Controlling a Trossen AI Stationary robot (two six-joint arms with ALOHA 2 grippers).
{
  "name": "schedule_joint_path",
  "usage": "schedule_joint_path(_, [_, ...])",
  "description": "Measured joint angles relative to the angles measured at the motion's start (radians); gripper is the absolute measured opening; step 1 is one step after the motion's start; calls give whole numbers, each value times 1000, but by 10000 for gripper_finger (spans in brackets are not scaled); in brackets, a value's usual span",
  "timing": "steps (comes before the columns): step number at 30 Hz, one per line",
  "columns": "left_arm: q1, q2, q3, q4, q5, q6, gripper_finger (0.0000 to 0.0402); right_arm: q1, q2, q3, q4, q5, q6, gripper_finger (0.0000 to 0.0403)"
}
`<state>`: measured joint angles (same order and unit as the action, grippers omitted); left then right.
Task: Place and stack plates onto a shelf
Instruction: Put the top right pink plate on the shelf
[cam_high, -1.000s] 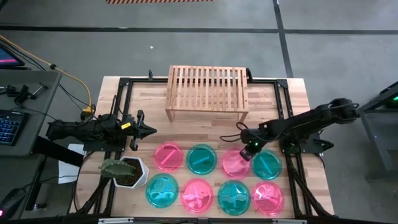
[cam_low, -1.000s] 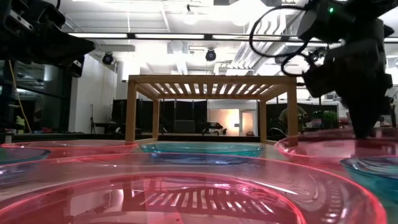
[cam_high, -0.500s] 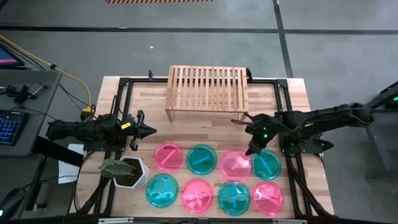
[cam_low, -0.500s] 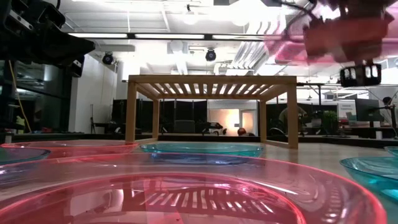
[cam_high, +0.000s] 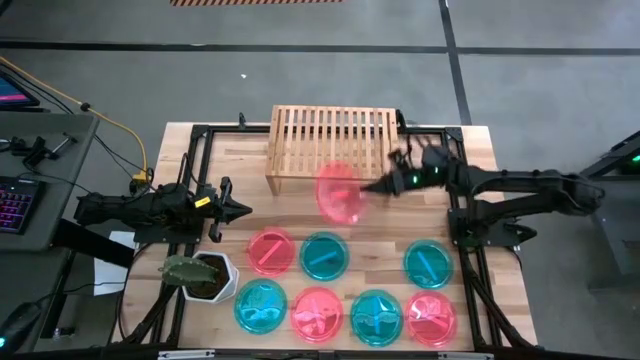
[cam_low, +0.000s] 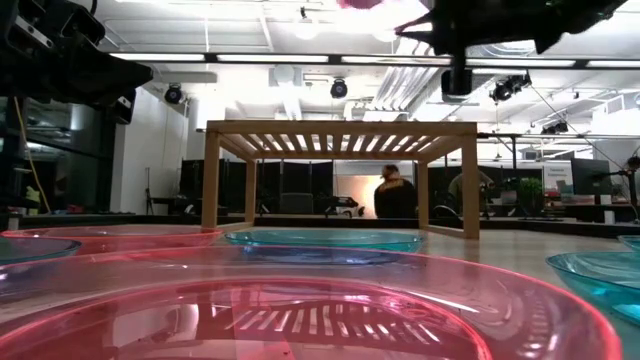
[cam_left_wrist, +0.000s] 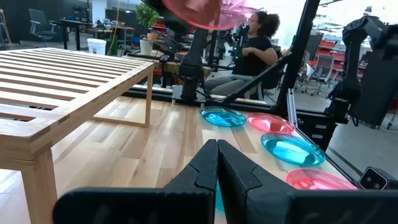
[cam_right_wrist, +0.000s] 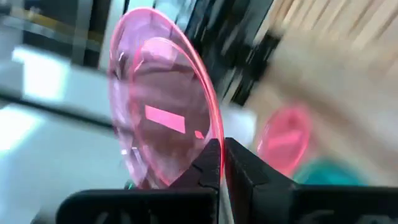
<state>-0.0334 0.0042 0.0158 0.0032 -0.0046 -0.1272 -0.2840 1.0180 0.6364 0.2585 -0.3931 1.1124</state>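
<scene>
My right gripper (cam_high: 370, 187) is shut on a pink plate (cam_high: 339, 193), held in the air just in front of the light-wood shelf (cam_high: 333, 150). In the right wrist view this plate (cam_right_wrist: 158, 115) stands steeply tilted. Seven plates lie flat on the table: pink (cam_high: 271, 251), teal (cam_high: 324, 255) and teal (cam_high: 429, 264) in the far row, and several more in the near row (cam_high: 317, 313). My left gripper (cam_high: 245, 209) waits shut over the table's left side, its fingers (cam_left_wrist: 217, 152) closed on nothing. My right gripper pinches the pink plate's rim (cam_right_wrist: 210, 142) between its two fingers, on the edge facing the table's right. The fingers come roughly level from the right. The plate is lifted clear of the table and tilted partway, its broad face still showing from above.
A white hexagonal plant pot (cam_high: 205, 275) stands at the near left, beside the teal plate (cam_high: 261, 305). Bare wood lies in the far row (cam_high: 380, 235), where the lifted plate lay. Black frame rails (cam_high: 455, 200) run along the table's sides. A person (cam_left_wrist: 255, 43) sits in the room beyond.
My right gripper has taken the pink plate off the far row by its rim, risen, and swung toward the far edge and the left, up to the shelf's front. The plate has gone from lying flat to lifted clear and tilted partway. The left arm has kept still.
</scene>
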Motion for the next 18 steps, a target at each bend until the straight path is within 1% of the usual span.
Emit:
schedule_joint_path(3, [0,0,0,0,0,0,0,-117,4,99,-164,-1,-78,0])
schedule_joint_path(5, [0,0,0,0,0,0,0,-189,18,187,-334,5,-167,0])
schedule_joint_path(10, [0,0,0,0,0,0,0,-337,92,445,-811,147,-437,0])
schedule_joint_path(12, [0,0,0,0,0,0,0,-388,132,527,-960,183,-539,0])
schedule_joint_path(15, [0,0,0,0,0,0,0,-454,182,610,-1081,182,-659,0])
schedule_joint_path(18, [0,0,0,0,0,0,0,-502,214,636,-1109,171,-715,0])
